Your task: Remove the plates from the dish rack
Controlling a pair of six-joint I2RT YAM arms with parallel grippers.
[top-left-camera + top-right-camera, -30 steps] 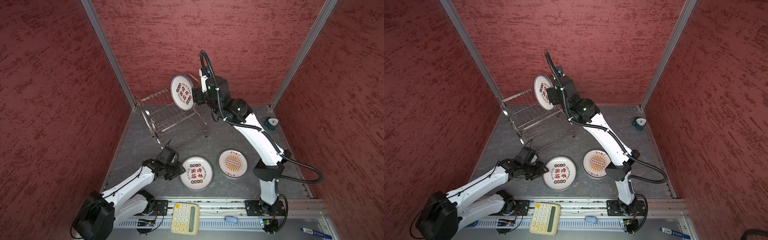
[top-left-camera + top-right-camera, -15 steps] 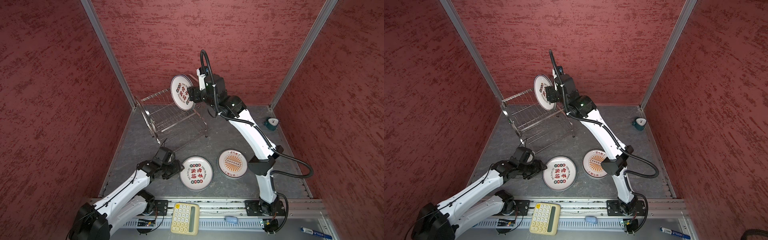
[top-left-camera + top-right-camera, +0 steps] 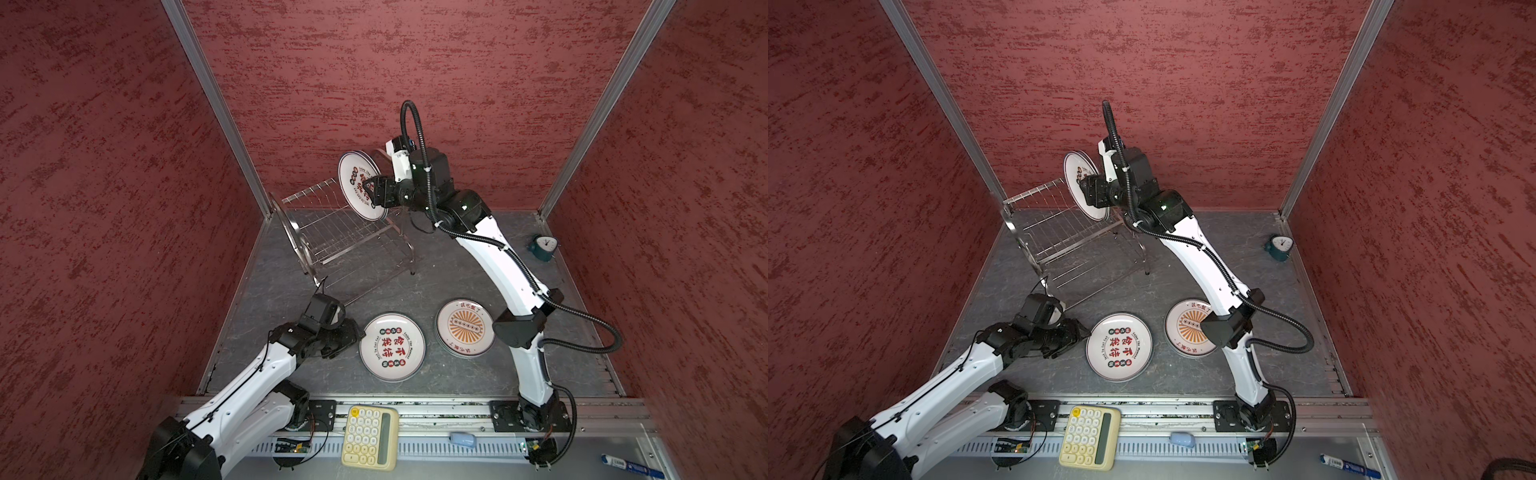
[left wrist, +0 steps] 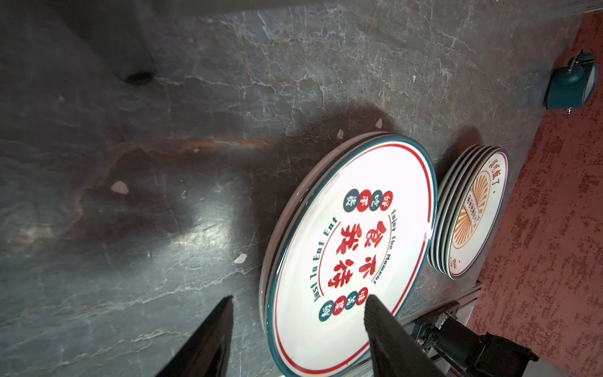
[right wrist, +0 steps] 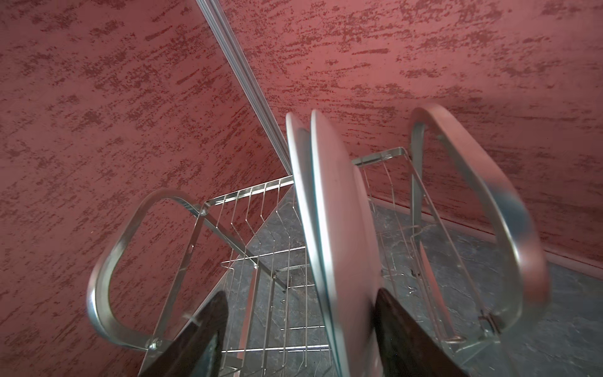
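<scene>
We list two plates (image 5: 339,228) standing on edge in the rack (image 5: 512,222), with the gripper's (image 5: 301,293) dark fingers (image 5: 202,339) spread to either side, one just beside the nearer plate, the other apart, against a red wall (image 5: 130,98) and grey floor (image 5: 571,326).

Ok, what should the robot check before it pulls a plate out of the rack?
1. Right gripper around the rack plates: ok, jaws straddle their rims.
2. Only one plate between the jaws: not ok, two rims show there.
3. Jaws closed on a plate: not ok, a gap shows.
4. Left gripper empty: ok, open beside the character stack.
5. Sunburst stack lying flat: ok.
6. Dish rack upright: ok.
</scene>
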